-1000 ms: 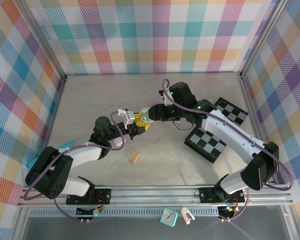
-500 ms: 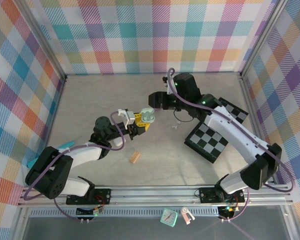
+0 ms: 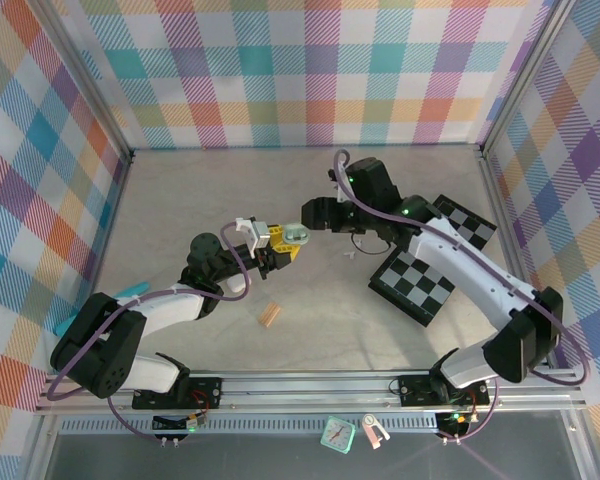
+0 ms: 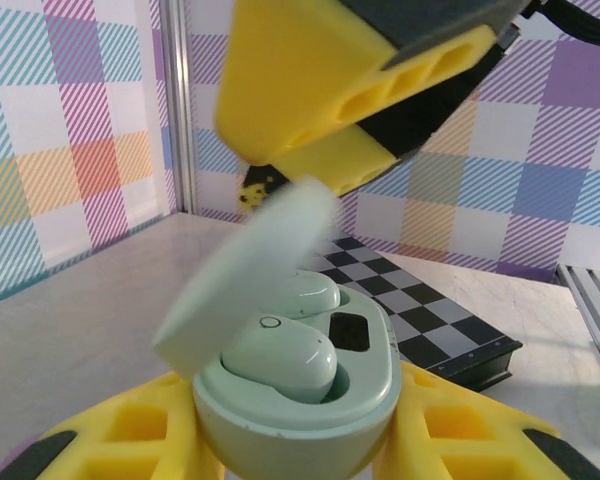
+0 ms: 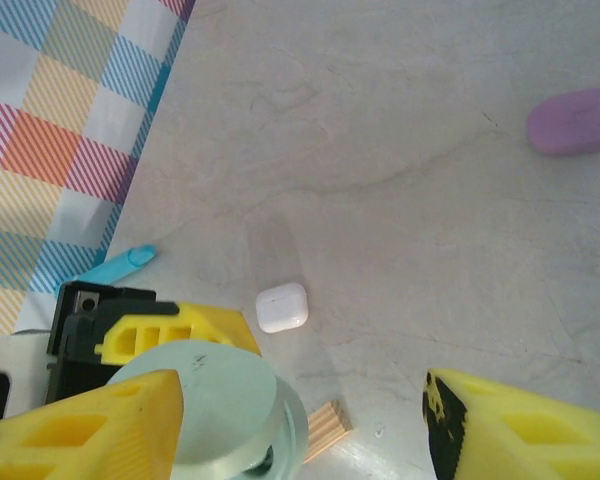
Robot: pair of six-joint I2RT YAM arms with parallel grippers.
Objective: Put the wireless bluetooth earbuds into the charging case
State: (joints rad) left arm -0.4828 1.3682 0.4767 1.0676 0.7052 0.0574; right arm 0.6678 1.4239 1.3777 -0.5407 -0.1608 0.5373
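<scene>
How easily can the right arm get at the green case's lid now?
Likely yes, easily: the right gripper hangs open right over the raised lid, with nothing between them. The left gripper clamps the case only at its base.

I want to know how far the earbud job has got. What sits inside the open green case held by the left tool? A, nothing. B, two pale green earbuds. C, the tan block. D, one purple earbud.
B: the left wrist view shows the pale green case, gripped by the left tool with its lid up, holding two pale green earbuds in its wells.
</scene>
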